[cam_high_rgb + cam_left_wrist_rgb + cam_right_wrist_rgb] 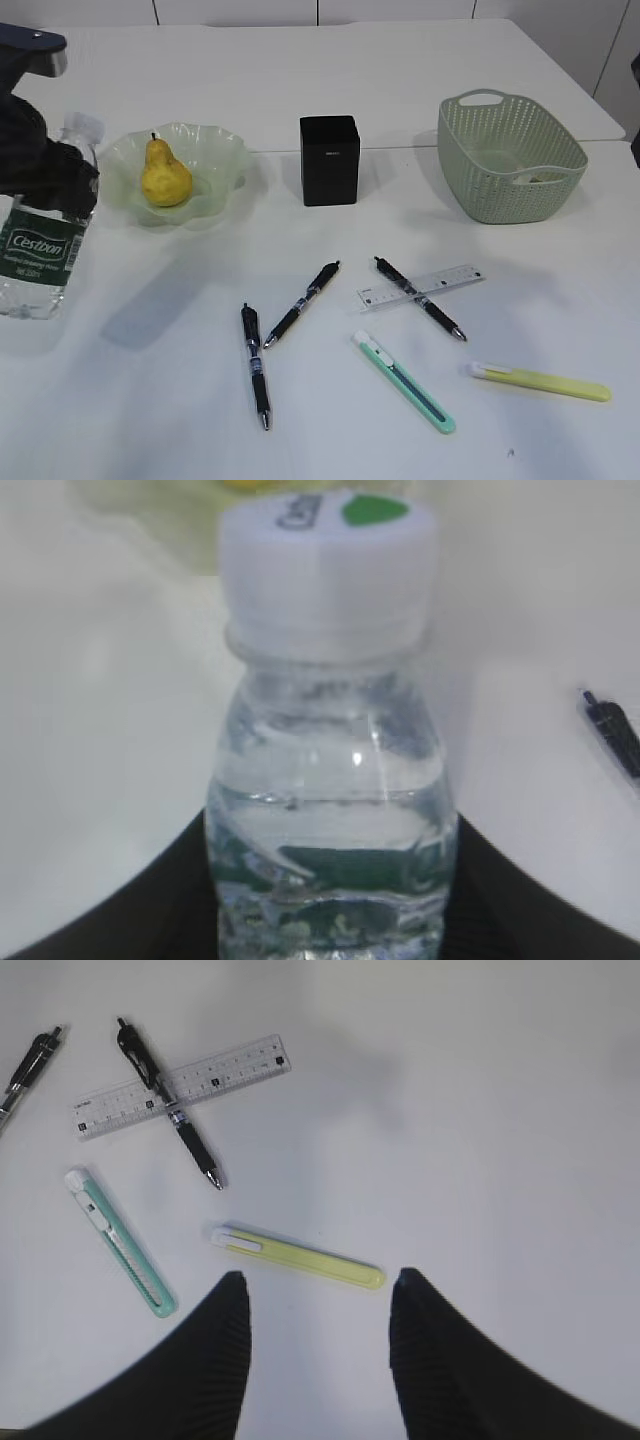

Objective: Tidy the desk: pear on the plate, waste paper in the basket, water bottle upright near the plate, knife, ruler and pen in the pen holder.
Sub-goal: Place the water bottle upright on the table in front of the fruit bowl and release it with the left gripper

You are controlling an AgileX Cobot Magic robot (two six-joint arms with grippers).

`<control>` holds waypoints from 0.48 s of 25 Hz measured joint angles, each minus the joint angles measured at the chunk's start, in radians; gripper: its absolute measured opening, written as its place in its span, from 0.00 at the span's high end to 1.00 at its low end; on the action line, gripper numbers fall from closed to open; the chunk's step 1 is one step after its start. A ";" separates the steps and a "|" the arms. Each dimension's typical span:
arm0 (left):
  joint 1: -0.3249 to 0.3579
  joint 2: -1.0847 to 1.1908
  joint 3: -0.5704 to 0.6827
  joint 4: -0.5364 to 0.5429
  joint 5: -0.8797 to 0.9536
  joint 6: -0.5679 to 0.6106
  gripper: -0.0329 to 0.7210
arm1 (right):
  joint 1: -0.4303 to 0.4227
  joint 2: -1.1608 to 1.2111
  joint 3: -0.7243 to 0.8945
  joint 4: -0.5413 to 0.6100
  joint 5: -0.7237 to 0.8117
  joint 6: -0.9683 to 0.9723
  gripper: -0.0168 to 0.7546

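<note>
My left gripper [50,170] is shut on the clear water bottle [40,250], which is held tilted in the air at the far left, just left of the plate. The left wrist view shows the bottle [330,780] between the jaws. The yellow pear [165,175] lies on the pale green plate [215,150]. The black pen holder [330,160] stands mid-table. The ruler [425,287] lies under a pen [420,298]. Two more pens [302,303] [256,365], a green knife [403,381] and a yellow knife [540,381] lie in front. My right gripper [318,1290] is open above the yellow knife [298,1257].
The green woven basket [510,155] stands at the back right with something pale inside. The right wrist view also shows the green knife [120,1243], the ruler [185,1085] and the pen across it [170,1105]. The right arm is outside the exterior view.
</note>
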 joint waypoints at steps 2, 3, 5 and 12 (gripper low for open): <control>0.000 -0.056 0.076 0.005 -0.121 -0.001 0.48 | 0.000 0.000 0.000 0.000 0.000 0.000 0.50; 0.000 -0.084 0.110 0.009 -0.182 -0.002 0.48 | 0.000 0.000 0.000 0.000 0.000 0.000 0.50; 0.000 -0.128 0.166 0.013 -0.296 -0.002 0.48 | 0.000 0.000 0.000 0.000 0.000 0.000 0.50; 0.000 -0.179 0.331 0.013 -0.757 -0.002 0.48 | 0.000 0.000 0.000 0.002 0.000 -0.006 0.50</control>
